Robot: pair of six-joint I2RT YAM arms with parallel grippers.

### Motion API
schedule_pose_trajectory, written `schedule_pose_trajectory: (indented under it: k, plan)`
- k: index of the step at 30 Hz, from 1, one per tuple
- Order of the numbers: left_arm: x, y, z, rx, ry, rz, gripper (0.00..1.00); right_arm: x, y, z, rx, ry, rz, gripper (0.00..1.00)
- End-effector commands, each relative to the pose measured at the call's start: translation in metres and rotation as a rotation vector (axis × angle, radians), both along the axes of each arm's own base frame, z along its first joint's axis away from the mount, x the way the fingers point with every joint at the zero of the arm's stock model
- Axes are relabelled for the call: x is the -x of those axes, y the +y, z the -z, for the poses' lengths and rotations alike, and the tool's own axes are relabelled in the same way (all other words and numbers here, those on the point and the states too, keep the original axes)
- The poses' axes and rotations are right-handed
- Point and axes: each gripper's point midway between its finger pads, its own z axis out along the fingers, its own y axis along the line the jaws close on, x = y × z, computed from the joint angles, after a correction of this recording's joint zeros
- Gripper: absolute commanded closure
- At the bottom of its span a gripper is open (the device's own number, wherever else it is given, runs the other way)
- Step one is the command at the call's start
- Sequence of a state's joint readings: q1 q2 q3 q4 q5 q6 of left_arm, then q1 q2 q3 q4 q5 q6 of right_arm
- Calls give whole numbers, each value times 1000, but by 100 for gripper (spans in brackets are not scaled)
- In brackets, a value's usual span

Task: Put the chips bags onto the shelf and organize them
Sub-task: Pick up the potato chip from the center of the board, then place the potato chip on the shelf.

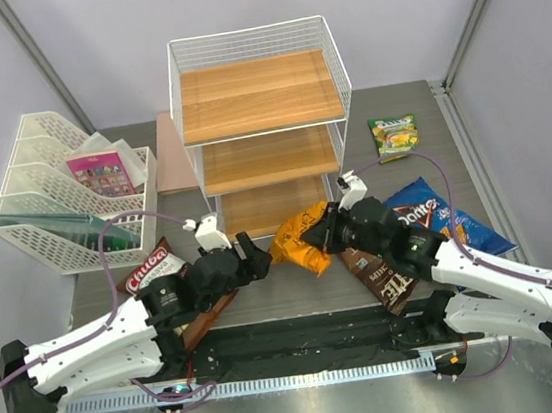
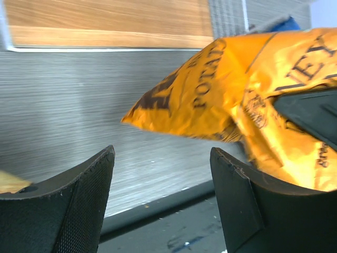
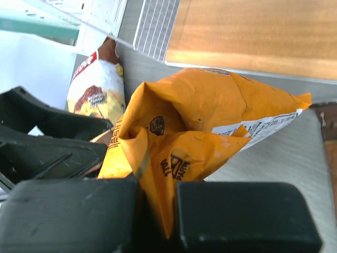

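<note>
The orange Honey Dijon bag (image 3: 210, 121) is pinched by its crumpled end in my right jaws, which are clamped tight on the foil. The rest of the bag sticks out ahead of them toward the shelf (image 1: 263, 97). It looks lifted clear of the counter (image 2: 79, 116), though I cannot be sure its lower edge is free.

I judge this to be the carry to the lowest board (image 1: 256, 209), which lies straight beyond the bag's far corner. To do it well I should:

- keep the bag low so it slips under the middle board
- feed it in long-end first
- let go only once most of it rests on the wood, since a bag this puffy and slick will slide back out if dropped at the lip

My left jaws are spread wide with nothing between them. The bag's pointed corner hangs just ahead of them and to their right, not touching. They could steady that sagging corner.

Under my right arm lies the dark brown bag (image 1: 386, 284), and the blue Doritos bag (image 1: 428, 213) is outside it. The brown-white bag (image 1: 153, 267) sits beside my left arm.
</note>
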State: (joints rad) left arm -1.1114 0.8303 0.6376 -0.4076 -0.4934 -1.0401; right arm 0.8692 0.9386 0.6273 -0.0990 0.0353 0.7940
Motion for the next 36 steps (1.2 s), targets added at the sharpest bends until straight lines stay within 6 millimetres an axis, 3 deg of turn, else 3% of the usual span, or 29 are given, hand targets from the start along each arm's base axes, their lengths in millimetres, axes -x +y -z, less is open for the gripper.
schedule_pose_trajectory:
  k: [1,5,7,9,10,11,15,19,22,23,28,32,34,36]
  plan:
    - [-8,21,-16,-10,-44,-93,27,-23,12,-38,-32,-140,78,99]
    - [-8,35,-21,-15,-57,-131,27,-27,27,-42,-46,-228,122,99]
    - [-7,44,-22,-22,-62,-145,26,-20,35,-55,-62,-279,123,99]
    - [-6,51,-23,-27,-66,-160,27,-19,42,-53,-18,-265,106,99]
    - [-5,54,-24,-25,-66,-169,27,-16,51,-70,-18,-281,81,99]
    - [-4,59,-23,-30,-65,-176,27,-11,51,-64,31,-272,63,99]
    - [-3,68,-20,-34,-66,-199,27,8,56,-81,72,-288,19,99]
    - [-2,73,-16,-41,-51,-223,27,30,59,-116,36,-305,-47,99]
    - [-2,73,-13,-52,-44,-227,27,24,43,-112,135,-304,19,99]
    - [-2,72,-12,-50,-41,-224,27,20,36,-102,190,-300,49,99]
    - [-1,71,-11,-44,-36,-222,27,10,34,-84,120,-345,119,99]
    - [0,73,-11,-52,-29,-219,28,17,49,-114,87,-397,67,99]
    - [1,76,-10,-60,-28,-229,28,12,45,-130,133,-424,107,99]
    - [0,78,-9,-62,-31,-233,28,4,43,-125,194,-437,142,99]
